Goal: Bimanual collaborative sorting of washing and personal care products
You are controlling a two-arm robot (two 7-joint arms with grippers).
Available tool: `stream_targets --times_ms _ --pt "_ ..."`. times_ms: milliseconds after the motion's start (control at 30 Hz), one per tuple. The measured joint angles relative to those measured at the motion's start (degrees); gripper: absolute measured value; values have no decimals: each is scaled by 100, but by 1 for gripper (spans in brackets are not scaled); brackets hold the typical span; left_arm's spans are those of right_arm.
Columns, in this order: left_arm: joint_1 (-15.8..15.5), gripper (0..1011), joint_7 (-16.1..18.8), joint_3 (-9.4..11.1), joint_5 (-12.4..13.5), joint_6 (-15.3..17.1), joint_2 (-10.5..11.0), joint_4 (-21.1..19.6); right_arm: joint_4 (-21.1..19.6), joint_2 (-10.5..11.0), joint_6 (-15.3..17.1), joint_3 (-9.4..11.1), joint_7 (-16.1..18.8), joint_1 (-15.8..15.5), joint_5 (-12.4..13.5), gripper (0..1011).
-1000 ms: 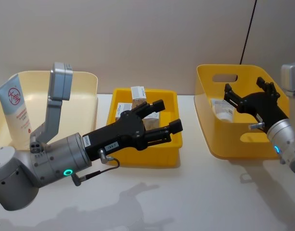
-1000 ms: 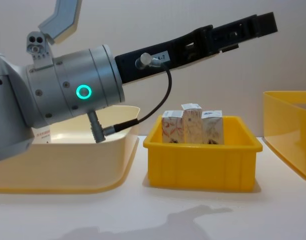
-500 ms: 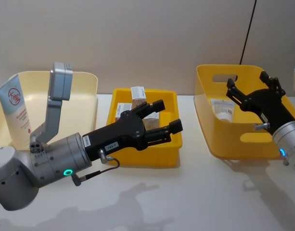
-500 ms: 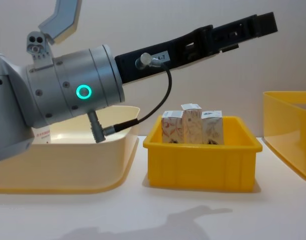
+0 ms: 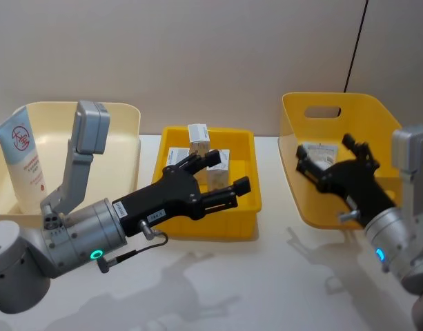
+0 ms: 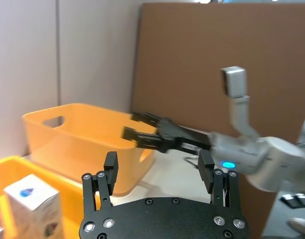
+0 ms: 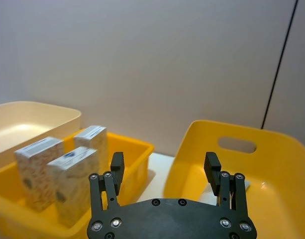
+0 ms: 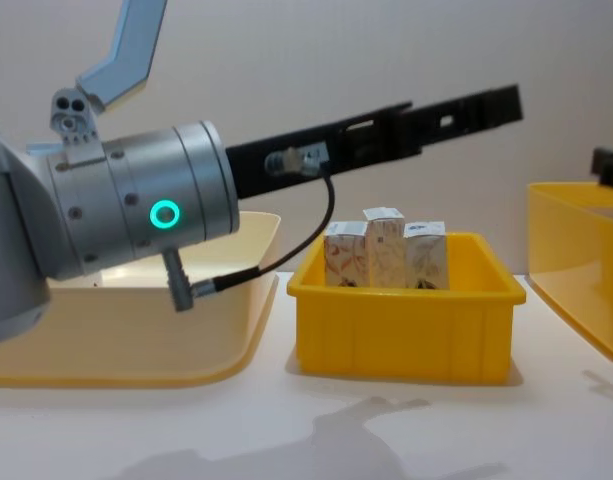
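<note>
Tube writing: the pale-blue tube (image 5: 21,157) bears a red ringed character logo and red text, too small to read.
Carton print: white cartons (image 5: 198,136) with orange-red swirls; no words legible.
Left tool (image 5: 227,172): fingers spread, empty, stretched forward above the small yellow bin (image 5: 218,224); the cartons stand just below its tips.
Tube place: upright in the cream tray (image 5: 121,124), well behind the left tool, beside its arm.
Right tool (image 5: 326,153): released, empty, over the large yellow bin (image 5: 363,110); a pale labelled product (image 5: 320,147) lies just under its fingers.
</note>
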Motion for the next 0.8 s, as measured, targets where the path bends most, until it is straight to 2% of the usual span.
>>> stream_targets --times_ms 400,800 --pt "268 1002 924 -35 605 -147 131 -196 -456 -223 48 -276 -58 -651 -90 1001" --pt "534 1002 1839 -69 1196 -284 259 -389 -538 -264 57 -327 -69 -771 -111 1001"
